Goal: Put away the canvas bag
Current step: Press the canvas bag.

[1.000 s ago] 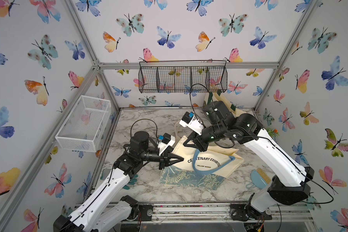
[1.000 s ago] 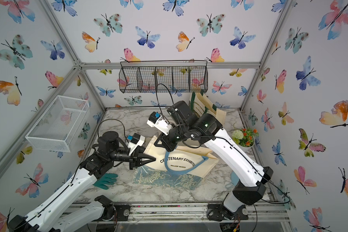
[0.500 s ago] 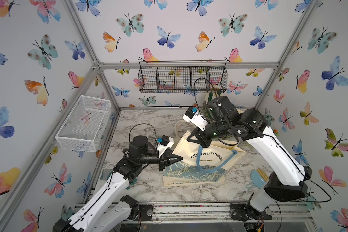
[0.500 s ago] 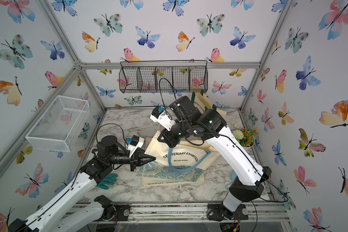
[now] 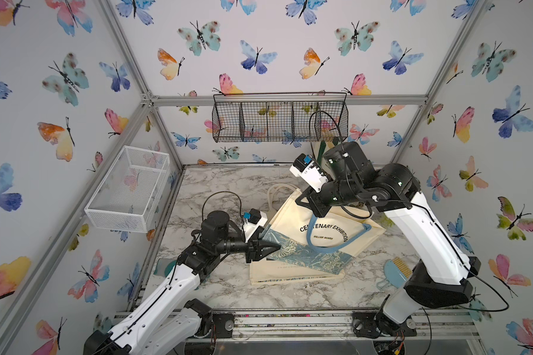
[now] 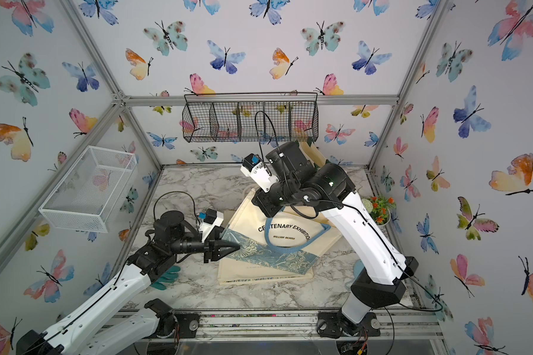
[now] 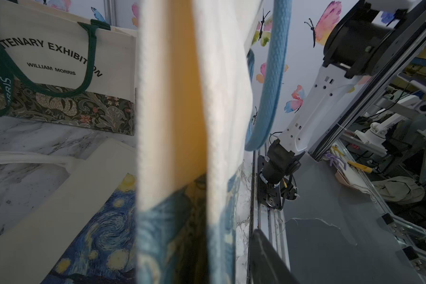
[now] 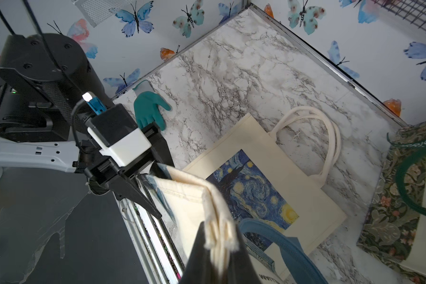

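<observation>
I see the left gripper (image 5: pixel 271 246) lower centre-left in both top views, jaws parted and released, with the blue-patterned bottom corner of the canvas bag (image 5: pixel 320 233) lying between them. The bag itself is mid-frame, hanging tilted over a starry-print tote (image 8: pixel 251 194) that lies flat on the marble table (image 5: pixel 228 184). Just right of centre the right gripper (image 8: pixel 220 243) is clenched on the bag's cream top edge, holding that end up
</observation>
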